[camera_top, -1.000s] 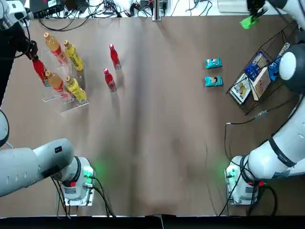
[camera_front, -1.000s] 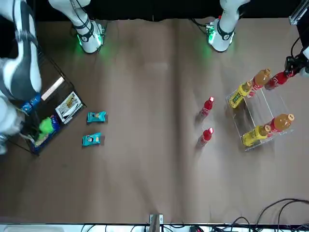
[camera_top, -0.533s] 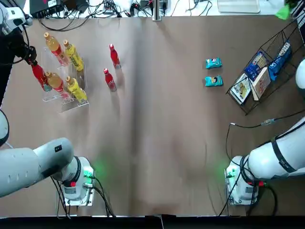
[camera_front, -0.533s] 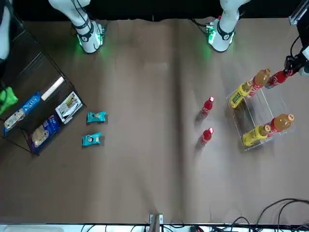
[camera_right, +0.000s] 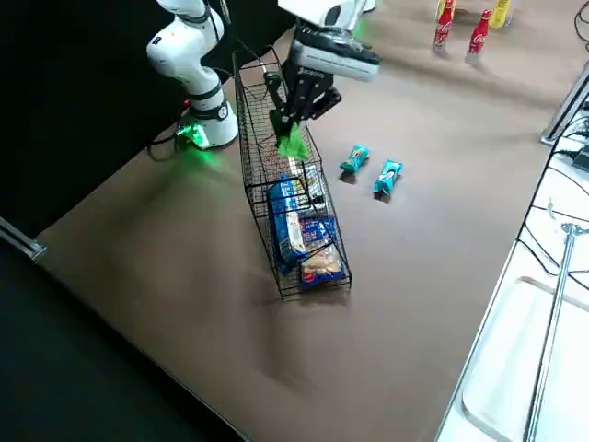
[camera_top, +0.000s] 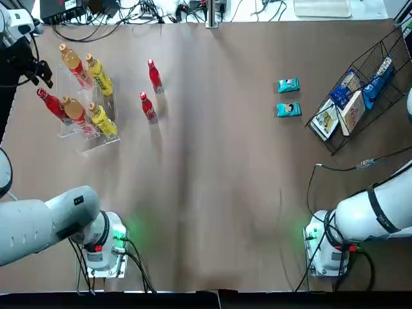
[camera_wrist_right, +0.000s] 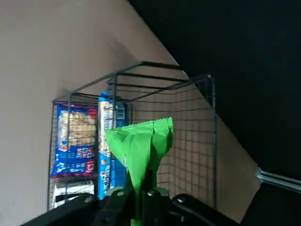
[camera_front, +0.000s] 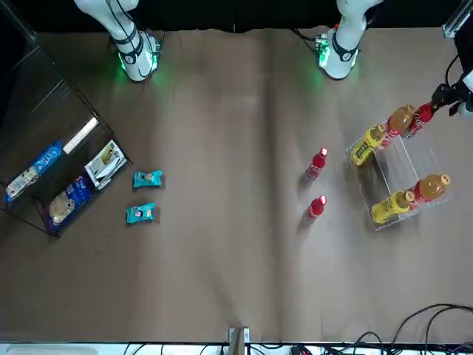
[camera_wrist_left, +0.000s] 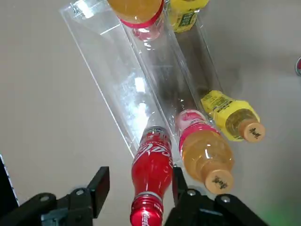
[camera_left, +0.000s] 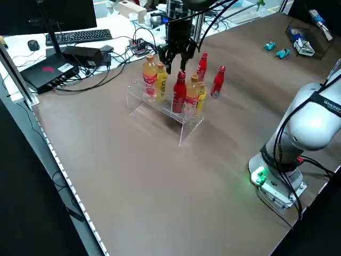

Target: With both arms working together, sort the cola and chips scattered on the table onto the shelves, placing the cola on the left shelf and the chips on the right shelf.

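- As the sorting stands, one small slim red glass-like cola bottle with a red cap (camera_wrist_left: pixel 153 165) is in the clear acrylic tiered rack (camera_wrist_left: pixel 134 101), beside an orange drink bottle with a pale cap (camera_wrist_left: pixel 207 155); presumably it was set there to satisfy the cola half of the task.
- Left pincer, black, two-fingered (camera_wrist_left: pixel 140 174): fingers spread wide, gripping nothing. It hangs over the rack at the cap end of that bottle, which lies between and beyond my fingertips in the left wrist view. I judge the bottle released, the gap leaving room to withdraw without tipping it.
- Right pincer, black, two-fingered (camera_wrist_right: pixel 141 186): closed on one end of a bright green crinkly chip packet (camera_wrist_right: pixel 141 141), the rest projecting beyond my fingertips. I take this pinch as leaving the loose end free to enter first.
- Black wire-mesh basket (camera_wrist_right: pixel 215 141): below the green packet, the likely destination. Flat blue and white packs (camera_wrist_right: pixel 75 141) occupy one part; the unfilled part seems the sensible drop, though its wires could snag the packet.
- Remaining on the brown bench (camera_top: pixel 212 161), well apart from both pincers: two red cola bottles (camera_top: pixel 154 76) (camera_top: pixel 148 108), nearer the rack; two teal-blue crinkly packets (camera_top: pixel 288 84) (camera_top: pixel 289 110), nearer the basket.
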Action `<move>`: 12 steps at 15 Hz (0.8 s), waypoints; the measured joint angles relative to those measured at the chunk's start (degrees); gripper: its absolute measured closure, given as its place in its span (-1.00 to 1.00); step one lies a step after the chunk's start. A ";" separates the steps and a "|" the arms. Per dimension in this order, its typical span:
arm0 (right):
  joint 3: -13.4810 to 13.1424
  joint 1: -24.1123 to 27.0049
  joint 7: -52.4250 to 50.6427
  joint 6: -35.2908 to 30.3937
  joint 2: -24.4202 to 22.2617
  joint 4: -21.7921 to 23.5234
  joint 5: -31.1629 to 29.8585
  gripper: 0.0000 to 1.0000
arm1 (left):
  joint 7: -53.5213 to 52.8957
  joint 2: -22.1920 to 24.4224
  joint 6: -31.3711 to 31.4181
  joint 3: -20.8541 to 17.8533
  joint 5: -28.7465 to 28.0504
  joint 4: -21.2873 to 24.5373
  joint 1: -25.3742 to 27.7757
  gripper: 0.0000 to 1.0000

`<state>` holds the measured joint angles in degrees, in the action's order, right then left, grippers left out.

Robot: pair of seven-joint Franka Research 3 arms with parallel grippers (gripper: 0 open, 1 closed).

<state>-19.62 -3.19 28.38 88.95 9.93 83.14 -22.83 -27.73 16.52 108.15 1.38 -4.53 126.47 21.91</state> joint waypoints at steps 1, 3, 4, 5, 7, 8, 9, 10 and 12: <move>-0.03 0.62 -0.57 0.16 0.09 0.01 -0.06 0.85 | 0.01 0.00 0.08 0.04 0.00 -0.10 -0.06 -0.26; -0.08 1.74 -1.35 1.36 0.28 0.07 -0.07 0.85 | 0.05 -0.08 0.56 0.41 0.05 -1.17 -0.41 -0.56; -0.08 2.08 -1.64 2.13 0.44 0.14 -0.07 0.76 | 0.10 -0.29 0.64 0.58 0.09 -2.49 -0.91 -0.74; -0.08 2.22 -1.77 2.76 0.71 0.25 -0.06 0.61 | 0.47 -0.73 0.64 0.73 0.11 -4.46 -1.68 -0.91; -0.05 2.23 -1.83 3.93 1.68 0.36 -0.07 0.44 | 4.40 -3.68 -0.85 1.38 0.14 -12.27 -4.81 -0.99; -0.05 2.23 -1.83 3.95 1.82 0.36 -0.07 0.44 | 6.07 -5.09 -1.79 1.77 0.15 -14.88 -6.07 -0.99; -0.02 2.22 -1.86 3.94 1.87 0.36 -0.07 0.44 | 8.13 -6.61 -2.46 2.36 0.21 -17.12 -7.45 -0.99; 0.02 2.17 -1.91 3.94 1.87 0.35 -0.07 0.44 | 10.64 -8.14 -2.79 3.22 0.73 -18.78 -8.92 -0.99; 0.34 1.87 -1.98 3.36 1.84 0.26 -0.04 0.46 | 17.18 -11.43 -2.91 5.54 2.98 -20.58 -12.53 -0.99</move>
<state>-19.28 -1.33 26.40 92.30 11.78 83.40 -22.87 -10.55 5.10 105.24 6.92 -1.55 105.89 9.38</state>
